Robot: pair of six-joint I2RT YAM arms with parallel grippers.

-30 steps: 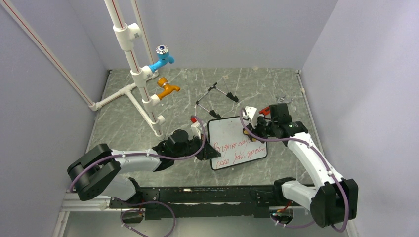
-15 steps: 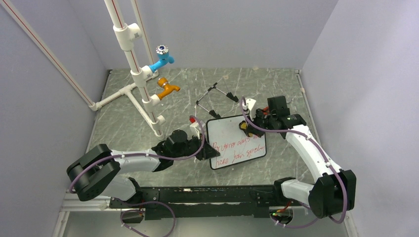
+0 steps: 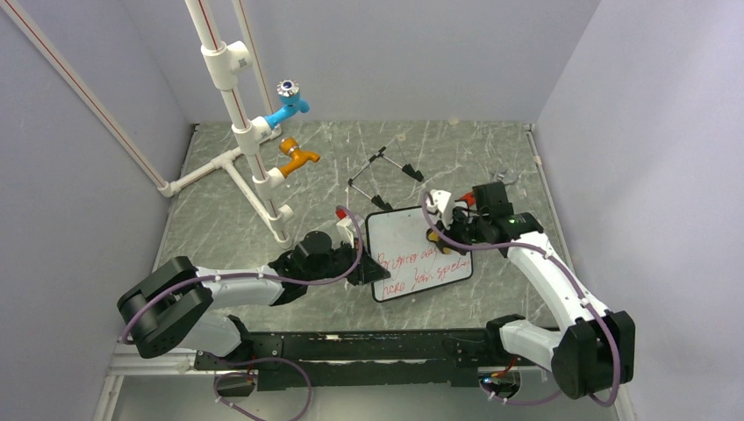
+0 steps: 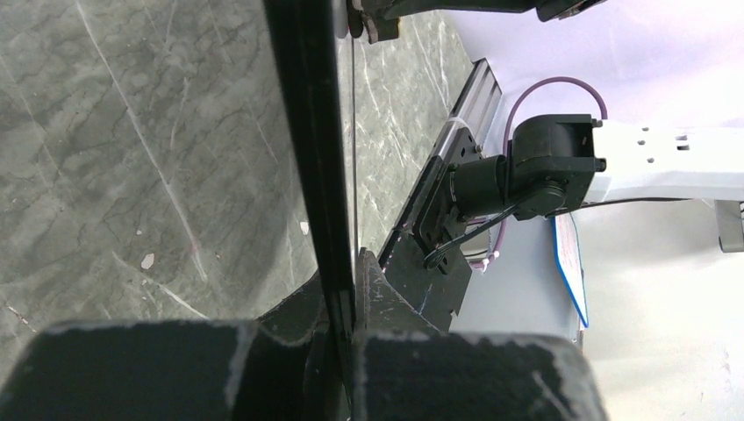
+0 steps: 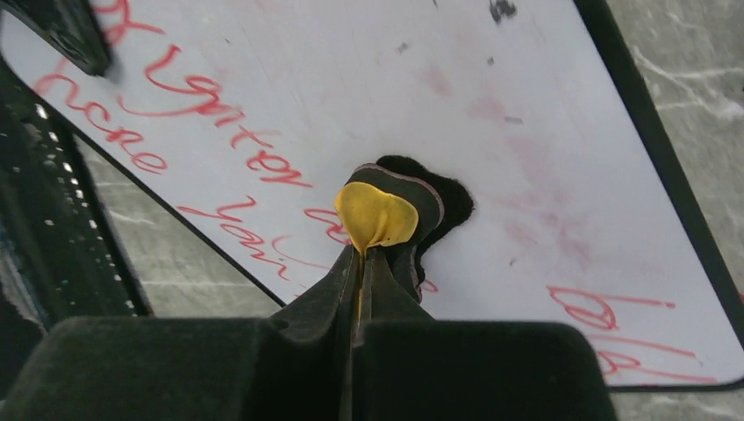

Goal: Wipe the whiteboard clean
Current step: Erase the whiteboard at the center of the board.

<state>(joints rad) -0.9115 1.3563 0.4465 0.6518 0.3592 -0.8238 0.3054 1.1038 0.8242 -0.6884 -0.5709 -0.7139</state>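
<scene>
The whiteboard (image 3: 419, 253), white with a thin black frame, is held up over the middle of the table with red handwriting on its lower half. My left gripper (image 3: 368, 269) is shut on its left edge; in the left wrist view the board's black edge (image 4: 307, 140) runs up from between the jaws. My right gripper (image 3: 436, 235) is shut on the yellow-black eraser (image 5: 379, 215) and presses it onto the board's surface (image 5: 289, 79), among the red lines. The upper half of the board is wiped, with faint pink smears.
A white pipe stand (image 3: 235, 132) with a blue tap (image 3: 288, 105) and an orange tap (image 3: 298, 158) stands at the back left. A black wire easel (image 3: 382, 171) lies behind the board. Grey walls close in the table on three sides.
My right gripper swept the eraser up toward the board's top right corner, then back down onto the writing at the right. The left gripper and the board have stayed put.
</scene>
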